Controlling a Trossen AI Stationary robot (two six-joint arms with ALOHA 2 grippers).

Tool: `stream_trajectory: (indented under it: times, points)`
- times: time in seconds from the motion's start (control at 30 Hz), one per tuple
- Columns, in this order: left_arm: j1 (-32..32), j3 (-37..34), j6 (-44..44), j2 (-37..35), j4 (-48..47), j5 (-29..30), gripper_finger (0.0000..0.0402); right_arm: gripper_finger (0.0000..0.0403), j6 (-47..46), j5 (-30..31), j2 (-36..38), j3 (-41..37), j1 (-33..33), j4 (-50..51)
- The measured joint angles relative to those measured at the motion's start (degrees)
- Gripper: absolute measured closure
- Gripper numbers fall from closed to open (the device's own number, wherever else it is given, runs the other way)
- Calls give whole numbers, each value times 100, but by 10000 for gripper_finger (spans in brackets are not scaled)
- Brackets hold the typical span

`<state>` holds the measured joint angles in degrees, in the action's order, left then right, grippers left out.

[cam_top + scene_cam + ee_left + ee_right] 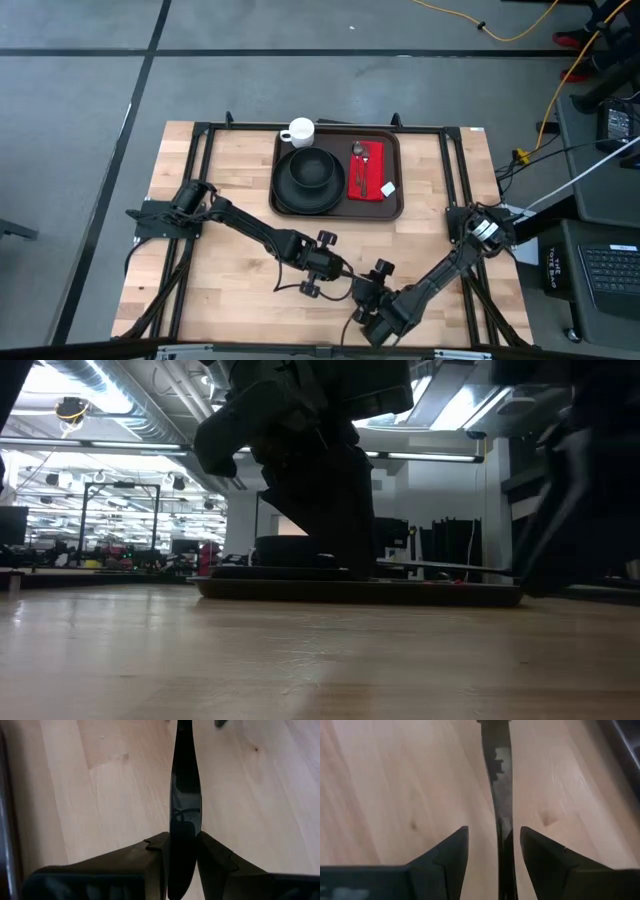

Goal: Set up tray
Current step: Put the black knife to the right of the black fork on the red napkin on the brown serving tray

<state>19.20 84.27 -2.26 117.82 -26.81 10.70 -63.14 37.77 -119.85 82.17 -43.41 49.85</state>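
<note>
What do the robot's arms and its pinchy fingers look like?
Both arms are black and bony-looking, built from slim tubes joined by chunky round knuckles with knobs. The left gripper and right gripper are black too. Close up, the left fingers and right fingers are matte dark wedges with slanted tips. Black cables trail from each base.

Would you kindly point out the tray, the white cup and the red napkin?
tray (397,172): high view, right rim.
white cup (299,131): high view, its bowl.
red napkin (368,185): high view, bare lower middle.
</note>
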Motion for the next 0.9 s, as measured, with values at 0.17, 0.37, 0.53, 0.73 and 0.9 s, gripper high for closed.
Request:
stream_trajectory:
  times: [0.17, 0.37, 0.53, 0.73, 0.9]
  points:
    - [0, 0, -17, 0, -2, 18, 339, 221, 553, -41, 0, -2, 167, -345]
    - [20, 0, -54, 0, -2, 97, 339, 221, 637, -212, 0, -1, 246, -353]
    - [74, 0, -152, 0, 2, 332, 339, 221, 630, -262, 0, -2, 255, -356]
    - [81, 0, -155, 0, 0, 356, 339, 221, 627, -306, 0, -2, 346, -358]
    - [96, 0, -160, 0, -3, 534, 339, 222, 629, -298, 0, -1, 383, -350]
